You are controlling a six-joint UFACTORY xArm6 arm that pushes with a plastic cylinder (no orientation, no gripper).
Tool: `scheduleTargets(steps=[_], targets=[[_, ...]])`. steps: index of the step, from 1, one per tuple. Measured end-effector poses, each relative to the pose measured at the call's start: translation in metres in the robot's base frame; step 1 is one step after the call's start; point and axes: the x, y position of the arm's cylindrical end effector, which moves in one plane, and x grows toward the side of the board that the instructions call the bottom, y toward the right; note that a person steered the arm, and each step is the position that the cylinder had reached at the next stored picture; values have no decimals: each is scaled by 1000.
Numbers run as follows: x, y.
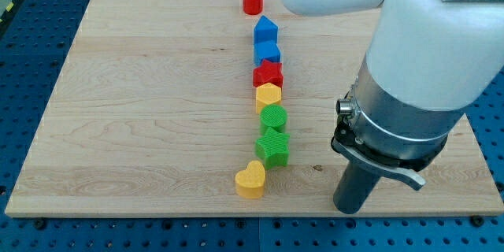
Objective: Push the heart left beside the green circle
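A yellow heart point(250, 179) lies near the board's bottom edge, at the lower end of a column of blocks. The green circle point(273, 116) sits two blocks up the column, with a green star point(272, 146) between it and the heart. My tip point(347, 207) is at the lower end of the dark rod, near the bottom edge of the board. It is well to the right of the heart and is not touching any block.
Above the green circle the column goes on: a yellow hexagon point(268, 94), a red star point(268, 73), a blue cube point(268, 52), a blue pentagon-like block point(265, 30). A red cylinder point(252, 0) stands near the top edge. The wooden board point(142, 110) lies on a blue table.
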Motion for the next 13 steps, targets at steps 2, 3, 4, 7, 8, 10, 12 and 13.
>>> scheduleTargets(steps=[2, 3, 4, 7, 8, 10, 12, 13], targets=[[-1, -76], [-1, -88], [-5, -99], [-57, -169], [-83, -169], [-89, -177], [-44, -111], [-38, -49]])
